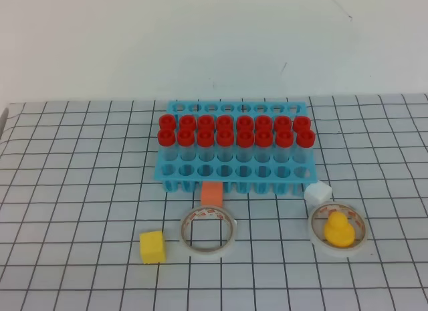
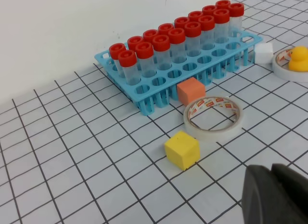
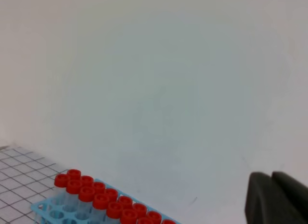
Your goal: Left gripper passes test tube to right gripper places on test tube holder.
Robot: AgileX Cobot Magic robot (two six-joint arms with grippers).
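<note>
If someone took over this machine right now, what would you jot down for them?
Left gripper: shut, empty, off the front of the table area.
Right gripper: shut, empty, raised, facing the wall.
Test tube holder: two middle rows filled with red-capped test tubes, front rows empty.
Done: no handover visible.
Left: pick a tube, pass it across, place it.

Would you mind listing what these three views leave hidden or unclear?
- Left gripper: left wrist view, frame edge cuts it; only a dark corner shows.
- Right gripper: right wrist view, likewise.
- Both arms: outside the high view.
- Test tube holder: right wrist view, bottom edge crops it.
- Tape roll print: too small.
</note>
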